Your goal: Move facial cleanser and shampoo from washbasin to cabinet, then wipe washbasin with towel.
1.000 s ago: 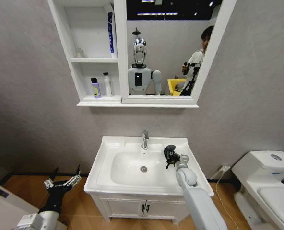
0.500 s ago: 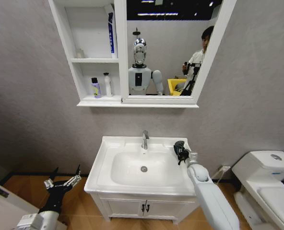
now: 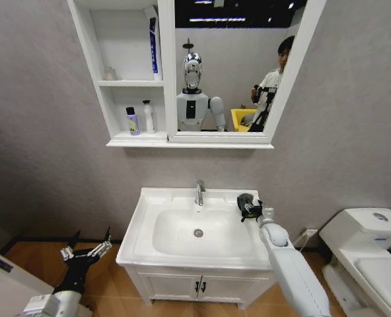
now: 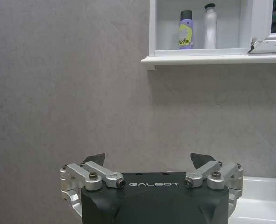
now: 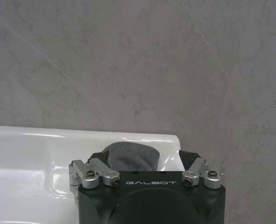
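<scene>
Since a moment ago, the right gripper [image 3: 248, 205] has moved away from the tap [image 3: 199, 192] toward the washbasin's [image 3: 144, 228] right edge, and is now opening. Its fingers are letting go of the dark grey towel, which is lying between them and pressing on the white rim just beneath. Directly ahead of that gripper the grey wall is rising; the bowl and its chrome drain [image 3: 197, 232] are lying to its inner side. Well above, the cabinet [image 3: 128, 82] is holding a purple bottle [image 4: 186, 30] and a white bottle [image 4: 210, 26] on its lowest shelf. The left gripper [image 4: 148, 161] is hanging low beside the vanity, fingers spread apart and holding nothing.
</scene>
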You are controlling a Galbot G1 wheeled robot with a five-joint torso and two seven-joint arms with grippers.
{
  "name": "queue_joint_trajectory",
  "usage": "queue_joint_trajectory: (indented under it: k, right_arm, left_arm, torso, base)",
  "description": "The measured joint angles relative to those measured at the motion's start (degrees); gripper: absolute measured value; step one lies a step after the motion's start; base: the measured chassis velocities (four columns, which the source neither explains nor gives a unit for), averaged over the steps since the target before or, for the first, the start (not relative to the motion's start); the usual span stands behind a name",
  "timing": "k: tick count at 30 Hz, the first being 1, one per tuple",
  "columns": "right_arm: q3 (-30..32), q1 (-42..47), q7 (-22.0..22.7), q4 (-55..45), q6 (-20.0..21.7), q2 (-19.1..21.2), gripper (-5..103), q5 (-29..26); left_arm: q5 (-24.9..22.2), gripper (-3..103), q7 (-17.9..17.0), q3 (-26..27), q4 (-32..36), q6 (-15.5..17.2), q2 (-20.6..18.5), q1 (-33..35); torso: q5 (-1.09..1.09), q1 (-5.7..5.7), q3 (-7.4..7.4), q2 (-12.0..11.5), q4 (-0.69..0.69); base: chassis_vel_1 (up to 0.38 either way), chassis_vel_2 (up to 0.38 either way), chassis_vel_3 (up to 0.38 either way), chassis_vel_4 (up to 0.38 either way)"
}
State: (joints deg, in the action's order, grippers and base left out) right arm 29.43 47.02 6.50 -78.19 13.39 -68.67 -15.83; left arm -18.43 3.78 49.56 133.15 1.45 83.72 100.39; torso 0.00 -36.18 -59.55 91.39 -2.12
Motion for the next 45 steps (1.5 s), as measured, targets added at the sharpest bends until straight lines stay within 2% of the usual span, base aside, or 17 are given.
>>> queue_joint_trajectory:
  k: [1, 2, 4, 5, 6, 7, 8, 10, 11, 14, 19, 26, 33, 36, 43, 45]
  right_arm:
    - [0.1, 1.3, 1.0, -2.0, -0.6, 0.0, 88, -0.1]
    - [0.1, 1.3, 1.0, -2.0, -0.6, 0.0, 88, -0.1]
    - [0.9, 6.4, 3.1, -9.6, -0.6, 0.3, 97, 0.4]
    - [1.5, 9.3, 4.3, -14.6, 0.1, 0.3, 99, 0.7]
    - [1.5, 9.3, 4.3, -14.6, 0.1, 0.3, 99, 0.7]
    - [2.2, 12.8, 5.5, -20.2, 1.4, 0.2, 99, 0.9]
    - [3.2, 18.3, 7.4, -27.3, 3.2, -0.9, 100, 1.6]
    - [4.3, 26.8, 9.4, -36.4, 3.9, -3.5, 100, 4.2]
    - [4.3, 26.8, 9.4, -36.4, 3.9, -3.5, 100, 4.2]
    - [5.1, 42.4, 11.0, -51.6, 2.2, -8.4, 100, 12.8]
    - [4.2, 57.1, 11.5, -64.3, 3.9, -12.4, 100, 17.5]
    - [3.7, 58.9, 14.0, -65.7, 4.2, -11.5, 100, 17.6]
    - [1.3, 58.2, 14.1, -65.8, 6.2, -11.5, 100, 17.4]
    - [1.1, 58.1, 14.1, -65.7, 6.2, -11.4, 100, 17.5]
    - [1.7, 58.2, 13.3, -65.4, 5.5, -10.5, 100, 16.9]
    - [1.7, 58.6, 11.4, -64.7, 5.1, -10.7, 100, 16.7]
  left_arm:
    - [0.0, 100, 0.0, 0.0, 0.0, 0.0, 0.0, 0.0]
    - [0.0, 100, 0.0, 0.0, 0.0, 0.0, 0.0, 0.0]
    - [0.0, 100, 0.0, 0.0, 0.0, 0.0, 0.0, 0.0]
    - [0.0, 100, 0.0, 0.0, 0.0, 0.0, 0.0, 0.0]
    - [0.0, 100, 0.0, 0.0, 0.0, 0.0, 0.0, 0.0]
    - [0.0, 100, 0.0, 0.0, 0.0, 0.0, 0.0, 0.0]
    - [0.0, 100, 0.0, 0.0, 0.0, 0.0, 0.0, 0.0]
    - [0.0, 100, 0.0, 0.0, 0.0, 0.0, 0.0, 0.0]
    - [0.0, 100, 0.0, 0.0, 0.0, 0.0, 0.0, 0.0]
    - [0.0, 100, 0.0, 0.0, 0.0, 0.0, 0.0, 0.0]
    - [0.0, 100, 0.0, 0.0, 0.0, 0.0, 0.0, 0.0]
    - [0.0, 100, 0.0, 0.0, 0.0, 0.0, 0.0, 0.0]
    - [0.0, 100, 0.0, 0.0, 0.0, 0.0, 0.0, 0.0]
    - [0.0, 100, 0.0, 0.0, 0.0, 0.0, 0.0, 0.0]
    - [0.0, 100, 0.0, 0.0, 0.0, 0.0, 0.0, 0.0]
    - [0.0, 100, 0.0, 0.0, 0.0, 0.0, 0.0, 0.0]
  torso:
    - [0.01, -0.01, 0.00, 0.0, 0.00]
    - [0.01, -0.01, 0.00, 0.0, 0.00]
    - [0.01, -0.01, -0.01, 0.0, 0.02]
    - [0.00, -0.01, 0.00, 0.0, 0.02]
    - [0.00, -0.01, 0.00, 0.0, 0.02]
    - [-0.02, -0.01, 0.01, 0.0, 0.03]
    - [-0.04, 0.00, 0.01, 0.0, 0.02]
    - [0.06, 0.01, 0.01, 0.0, 0.04]
    - [0.06, 0.01, 0.01, 0.0, 0.04]
    - [-0.02, 0.03, 0.02, 0.0, 0.05]
    - [-0.04, 0.04, 0.02, 0.0, 0.05]
    - [0.00, -0.03, -0.01, 0.0, 0.00]
    - [0.03, -0.02, -0.01, 0.0, 0.03]
    - [-0.02, 0.00, 0.00, 0.0, 0.03]
    - [0.02, 0.01, 0.00, 0.0, 0.02]
    - [-0.02, 0.00, 0.00, 0.0, 0.03]
  base:
    - [0.000, 0.000, 0.000, 0.000]
    - [0.000, 0.000, 0.000, 0.000]
    - [0.000, 0.000, 0.000, 0.000]
    - [0.000, 0.000, 0.000, 0.000]
    - [0.000, 0.000, 0.000, 0.000]
    - [0.000, 0.000, 0.000, 0.000]
    - [0.000, 0.000, 0.000, 0.000]
    - [0.000, 0.000, 0.000, 0.000]
    - [0.000, 0.000, 0.000, 0.000]
    - [0.000, 0.000, 0.000, 0.000]
    - [0.000, 0.000, 0.000, 0.000]
    - [0.025, -0.017, -0.030, 0.027]
    - [0.121, -0.142, -0.145, 0.150]
    - [0.198, -0.199, -0.205, 0.215]
    - [0.275, -0.269, -0.273, 0.250]
    - [0.320, -0.326, -0.301, 0.329]
